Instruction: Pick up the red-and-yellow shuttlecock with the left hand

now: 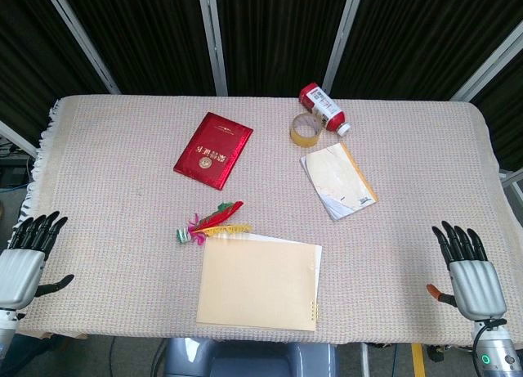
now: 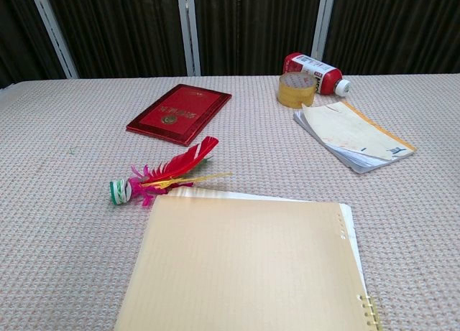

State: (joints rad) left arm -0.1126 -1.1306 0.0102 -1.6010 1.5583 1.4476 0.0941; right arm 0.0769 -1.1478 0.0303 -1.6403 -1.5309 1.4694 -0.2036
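The red-and-yellow shuttlecock lies on its side on the beige cloth, feathers pointing right, its green-and-white base at the left; the chest view shows the shuttlecock just beyond the tan notepad. My left hand hovers at the table's near left edge, fingers spread, holding nothing, well left of the shuttlecock. My right hand sits at the near right edge, fingers spread and empty. Neither hand shows in the chest view.
A tan loose-leaf pad lies right below the shuttlecock. A red booklet is behind it. Further right are a tape roll, a red bottle on its side and a worn notebook.
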